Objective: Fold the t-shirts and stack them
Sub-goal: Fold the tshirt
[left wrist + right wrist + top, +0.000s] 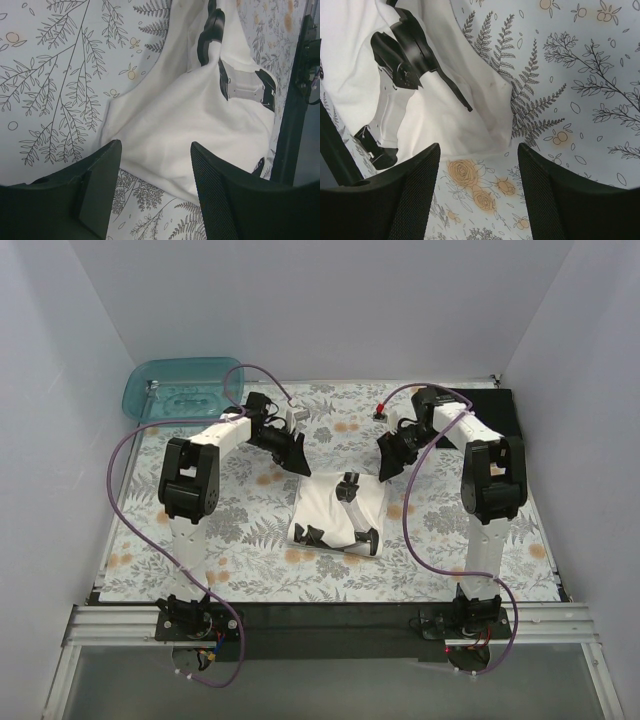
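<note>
The cream-white soft fabric t-shirt point(338, 512), printed with dark shapes, lay folded into a compact, slightly rumpled rectangle at the middle of the tabletop, on the grey-and-orange floral patterned cloth point(250, 560). Just past its far edge, the left gripper point(297, 455) hung at about 11 o'clock from it and the right gripper point(390, 462) at about 1 o'clock. Both stood open and held nothing; each wrist view showed only the surface below between the fingers. The flat black fabric t-shirt point(498, 410) lay in the far right corner, roughly 2 o'clock from the white one and partly hidden by the right arm. The translucent teal plastic tub point(185, 388) sat at the far left corner, at 10 o'clock. By the look of it, the folding of the white shirt was finished or nearly so. The next move would call for gripping the white shirt by its far corners, then stacking the two shirts with edges aligned.
</note>
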Robot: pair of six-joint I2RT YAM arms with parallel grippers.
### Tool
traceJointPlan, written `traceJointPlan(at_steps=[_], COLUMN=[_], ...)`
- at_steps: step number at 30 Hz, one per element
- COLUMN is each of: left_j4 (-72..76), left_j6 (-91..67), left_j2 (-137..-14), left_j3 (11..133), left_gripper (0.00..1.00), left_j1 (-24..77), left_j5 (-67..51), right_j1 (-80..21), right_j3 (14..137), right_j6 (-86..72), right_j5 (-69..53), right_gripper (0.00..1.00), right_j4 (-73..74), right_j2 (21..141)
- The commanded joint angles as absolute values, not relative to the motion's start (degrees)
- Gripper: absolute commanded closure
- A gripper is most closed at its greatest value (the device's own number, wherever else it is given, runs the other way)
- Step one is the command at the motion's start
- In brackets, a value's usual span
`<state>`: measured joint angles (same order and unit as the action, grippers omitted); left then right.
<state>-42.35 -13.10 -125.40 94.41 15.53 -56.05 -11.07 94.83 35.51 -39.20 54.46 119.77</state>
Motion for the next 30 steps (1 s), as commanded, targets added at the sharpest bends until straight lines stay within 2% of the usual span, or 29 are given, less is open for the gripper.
traceJointPlan(at_steps=[1, 13, 17, 18, 23, 26, 28, 29, 30], left_j4=[-42.72, -42.01, -42.27, -42.28, -42.98, -43.85, -44.21, -44.38, -44.38], left_j6=[-12.30, -13.53, -13.62, -13.27, -12.75, -11.95, -11.69, -11.60, -11.51], left_j2=[-125.86, -128.93, -128.94, -128.50, -127.18, -126.74, -126.48, -126.13, -125.86], left_j3=[96.42, 96.86, 96.77, 96.59, 96.24, 96.68, 96.85, 96.94, 96.94], left_gripper=[0.43, 0.43, 0.48, 0.49, 0.62, 0.76, 0.81, 0.89, 0.94], left_j1=[15.29, 15.29, 15.29, 15.29, 15.29, 15.29, 15.21, 15.29, 15.29], left_j5=[-58.54, -58.97, -59.24, -59.24, -59.85, -60.03, -59.85, -59.85, -59.51], right_j1=[-11.60, -12.13, -12.13, -12.22, -12.22, -12.22, -12.22, -12.22, -12.22], right_j3=[93.69, 92.73, 92.64, 92.72, 92.90, 92.90, 92.73, 92.46, 92.46], right_j6=[37.79, 38.06, 38.06, 38.06, 37.71, 37.35, 37.18, 37.00, 36.91], right_j5=[-40.43, -42.01, -42.36, -42.28, -42.45, -42.54, -42.45, -42.36, -42.28], right_gripper=[0.31, 0.36, 0.43, 0.48, 0.58, 0.63, 0.72, 0.74, 0.81], right_j4=[54.32, 54.58, 54.67, 54.67, 54.58, 54.75, 54.67, 54.75, 54.76], right_j2=[120.50, 121.29, 121.29, 121.03, 119.71, 118.13, 117.51, 117.25, 116.81])
